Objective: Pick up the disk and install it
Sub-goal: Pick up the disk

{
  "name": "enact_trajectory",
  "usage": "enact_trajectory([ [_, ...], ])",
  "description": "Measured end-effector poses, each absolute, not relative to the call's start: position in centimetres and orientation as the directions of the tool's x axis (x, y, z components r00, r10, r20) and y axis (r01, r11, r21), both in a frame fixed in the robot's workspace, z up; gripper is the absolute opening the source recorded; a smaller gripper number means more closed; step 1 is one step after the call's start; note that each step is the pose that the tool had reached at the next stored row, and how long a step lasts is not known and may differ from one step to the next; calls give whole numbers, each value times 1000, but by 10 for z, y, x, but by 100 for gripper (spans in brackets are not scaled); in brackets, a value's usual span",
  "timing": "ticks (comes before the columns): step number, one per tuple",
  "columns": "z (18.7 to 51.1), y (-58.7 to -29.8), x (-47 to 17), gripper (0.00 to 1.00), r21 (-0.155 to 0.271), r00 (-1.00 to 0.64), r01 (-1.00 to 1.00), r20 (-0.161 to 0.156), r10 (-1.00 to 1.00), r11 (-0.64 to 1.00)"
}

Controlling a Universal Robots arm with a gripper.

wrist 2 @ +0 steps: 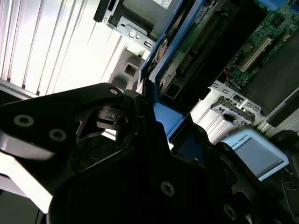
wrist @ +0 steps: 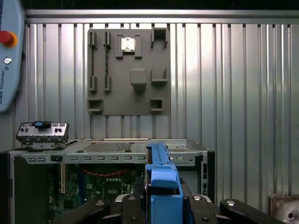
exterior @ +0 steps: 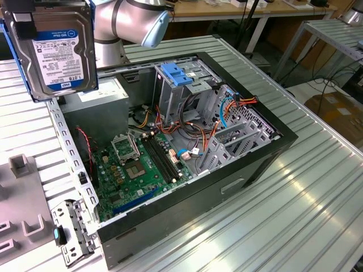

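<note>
The disk (exterior: 54, 48), silver-grey with a blue-and-white label and blue carrier rails, hangs in the air at the exterior view's upper left, above the corner of the open computer case (exterior: 227, 187). It stands on edge with its label facing the camera. In the first wrist view my gripper (wrist: 163, 203) is shut on the disk's blue rail (wrist: 162, 177), a black finger (wrist: 128, 205) on each side. The second wrist view shows the blue carrier (wrist 2: 166, 116) between the gripper's black parts, over the case's edge.
Inside the case are a motherboard (exterior: 142, 164), a grey power-supply box (exterior: 96, 99), a metal drive cage with a blue latch (exterior: 178, 73) and loose cables (exterior: 227, 113). A grey fixture plate (wrist: 128, 70) and a small metal bracket (exterior: 71, 232) lie on the ribbed table beside the case.
</note>
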State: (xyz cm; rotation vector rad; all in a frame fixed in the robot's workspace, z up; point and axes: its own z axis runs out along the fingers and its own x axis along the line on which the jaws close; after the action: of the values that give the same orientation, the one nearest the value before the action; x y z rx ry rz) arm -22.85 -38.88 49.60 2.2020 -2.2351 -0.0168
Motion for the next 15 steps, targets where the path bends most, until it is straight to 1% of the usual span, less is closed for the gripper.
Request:
enact_trajectory([
  [15, 496, -390, -190, 37, 11, -15, -1000, -5, -1000, 15],
])
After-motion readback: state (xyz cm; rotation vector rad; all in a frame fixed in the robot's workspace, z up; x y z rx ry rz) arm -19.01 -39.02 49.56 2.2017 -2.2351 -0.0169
